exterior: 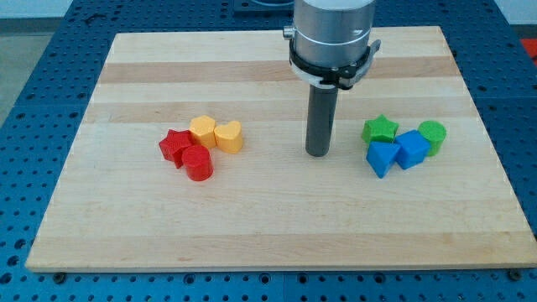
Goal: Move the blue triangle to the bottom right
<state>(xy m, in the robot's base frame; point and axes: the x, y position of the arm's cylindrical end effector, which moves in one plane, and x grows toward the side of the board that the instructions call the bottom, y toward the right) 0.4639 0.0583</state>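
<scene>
The blue triangle (pixel 382 158) lies on the wooden board at the view's right, at the left end of a cluster. It touches a blue cube-like block (pixel 412 149) on its right. A green star (pixel 380 129) sits just above it and a green cylinder (pixel 433 134) is at the cluster's right. My tip (pixel 317 153) rests on the board to the left of the blue triangle, a short gap away, not touching any block.
A second cluster lies at the view's left: a red star (pixel 174 146), a red cylinder (pixel 199 164), a yellow hexagon (pixel 202 129) and a yellow heart (pixel 228 135). The wooden board (pixel 268 235) is edged by a blue perforated table.
</scene>
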